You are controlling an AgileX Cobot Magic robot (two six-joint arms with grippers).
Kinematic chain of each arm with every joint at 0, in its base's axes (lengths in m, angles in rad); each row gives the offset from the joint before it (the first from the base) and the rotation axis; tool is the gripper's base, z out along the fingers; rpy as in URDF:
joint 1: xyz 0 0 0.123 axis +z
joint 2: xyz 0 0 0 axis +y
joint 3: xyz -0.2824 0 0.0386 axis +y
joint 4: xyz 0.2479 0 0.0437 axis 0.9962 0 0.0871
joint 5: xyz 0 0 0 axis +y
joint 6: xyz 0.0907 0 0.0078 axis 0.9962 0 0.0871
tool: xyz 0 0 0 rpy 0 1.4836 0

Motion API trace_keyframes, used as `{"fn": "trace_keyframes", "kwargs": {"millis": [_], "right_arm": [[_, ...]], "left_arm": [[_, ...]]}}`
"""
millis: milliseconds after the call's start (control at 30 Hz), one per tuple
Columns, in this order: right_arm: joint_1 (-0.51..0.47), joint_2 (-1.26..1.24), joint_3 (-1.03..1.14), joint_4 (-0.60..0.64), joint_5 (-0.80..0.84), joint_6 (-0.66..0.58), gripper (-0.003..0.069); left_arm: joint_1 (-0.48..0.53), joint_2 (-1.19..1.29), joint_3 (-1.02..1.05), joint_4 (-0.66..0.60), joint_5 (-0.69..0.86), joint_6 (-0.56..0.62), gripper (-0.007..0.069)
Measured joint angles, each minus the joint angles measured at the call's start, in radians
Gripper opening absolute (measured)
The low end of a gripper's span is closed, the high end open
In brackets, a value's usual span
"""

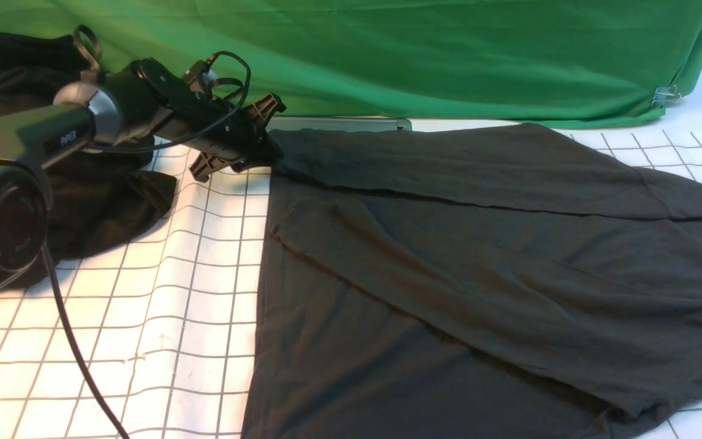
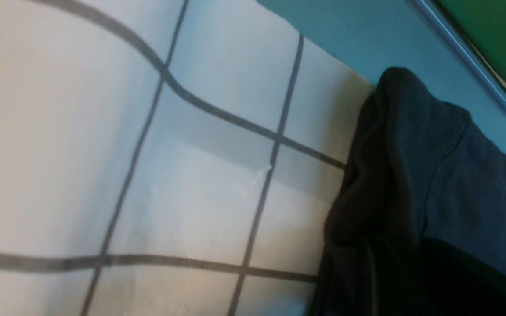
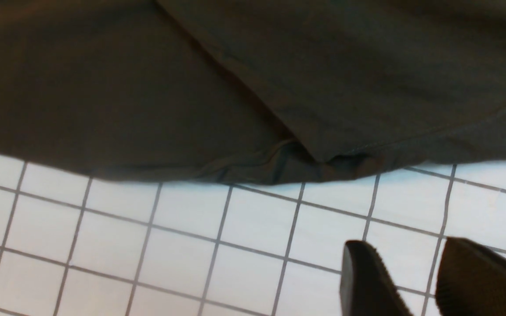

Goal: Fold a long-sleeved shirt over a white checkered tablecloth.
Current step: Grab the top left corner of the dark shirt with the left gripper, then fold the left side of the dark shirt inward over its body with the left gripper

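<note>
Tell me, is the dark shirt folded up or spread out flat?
Partly folded: the long-sleeved shirt lies flat on the white checkered tablecloth, with one part folded across its body.

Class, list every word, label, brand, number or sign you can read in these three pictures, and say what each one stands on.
Small white lettering on the left arm: too blurred to read.
Shirt: no print or label shows in any view.
Checked tablecloth: grid lines only, no text.
Green cloth: no text.
</note>
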Motion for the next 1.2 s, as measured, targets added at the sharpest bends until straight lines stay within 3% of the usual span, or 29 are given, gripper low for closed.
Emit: {"fn": "trace_keyframes", "kwargs": {"millis": [267,433,500,733,867,1000,1133,1200], "right_arm": [[0.0,0.0,0.0,0.0,0.016,0.001,0.0238],[0.0,0.0,0.0,0.0,0.026,0.001,0.0238],[0.0,0.0,0.0,0.0,0.026,0.001,0.0238],[0.0,0.0,0.0,0.0,0.021,0.001,0.0238],[0.0,0.0,0.0,0.0,0.008,0.001,0.0238],[0.0,0.0,0.0,0.0,0.006,0.001,0.0238],[0.0,0.0,0.0,0.0,0.0,0.003,0.0238],[0.0,0.0,0.0,0.0,0.0,0.003,0.0238]], "left_arm": [[0.023,-0.157,0.0,-0.105,0.201,0.091,0.0012],[0.028,-0.349,0.047,-0.067,0.395,0.123,0.0012],[0.011,-0.465,0.166,-0.002,0.44,0.122,0.0012],[-0.032,-0.717,0.618,0.08,0.374,0.123,0.0012],[-0.112,-0.784,0.891,0.083,0.229,0.136,0.0014],[-0.169,-0.77,0.991,0.087,0.132,0.138,0.0036],[-0.205,-0.745,1.018,0.103,0.096,0.141,0.0124],[-0.203,-0.744,1.018,0.116,0.117,0.141,0.0213]]}}
